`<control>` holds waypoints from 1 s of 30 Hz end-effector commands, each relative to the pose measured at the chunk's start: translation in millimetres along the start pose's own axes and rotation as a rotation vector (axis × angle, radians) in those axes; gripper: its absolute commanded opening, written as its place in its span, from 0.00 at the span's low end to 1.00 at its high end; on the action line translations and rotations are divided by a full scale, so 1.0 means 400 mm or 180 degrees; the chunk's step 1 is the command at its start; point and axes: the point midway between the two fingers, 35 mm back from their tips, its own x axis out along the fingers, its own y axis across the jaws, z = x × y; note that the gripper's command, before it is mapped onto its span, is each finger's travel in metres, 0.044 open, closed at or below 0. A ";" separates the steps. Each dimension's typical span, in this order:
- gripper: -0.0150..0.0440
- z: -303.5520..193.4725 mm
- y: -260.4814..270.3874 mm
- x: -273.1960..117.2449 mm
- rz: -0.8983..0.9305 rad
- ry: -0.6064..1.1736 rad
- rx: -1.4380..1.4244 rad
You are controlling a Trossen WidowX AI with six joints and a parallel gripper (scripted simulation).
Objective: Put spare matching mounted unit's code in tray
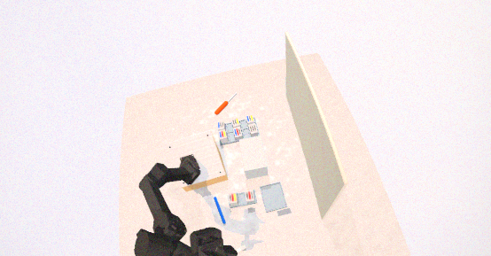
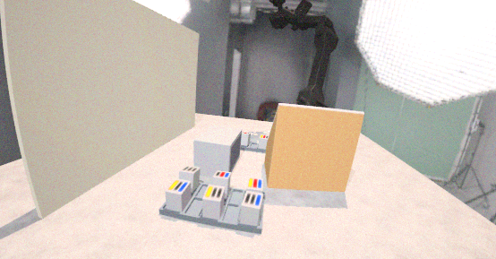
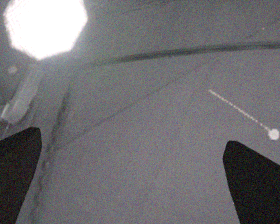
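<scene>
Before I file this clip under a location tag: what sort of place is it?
Likely a studio-style test bench. A pale table holds a rack of colour-coded spares, a tan box and a screen panel, with a softbox light and the arm behind.

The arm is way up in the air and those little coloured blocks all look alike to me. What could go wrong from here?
Three risks, as I judge them:
1. The spares in the rack differ only by small stripe colours, so the wrong one could be picked.
2. The orange box stands right beside the rack, so the arm might bump it coming down.
3. The open claw faces up toward a lamp, not the table, so from there nothing on the table is seen.
</scene>
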 end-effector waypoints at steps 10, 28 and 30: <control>1.00 0.031 0.007 0.003 -0.0028 -0.0075 0.0393; 1.00 0.684 -0.003 0.025 0.1391 -0.1622 0.4585; 1.00 0.755 -0.041 0.009 0.1638 -0.1831 0.4929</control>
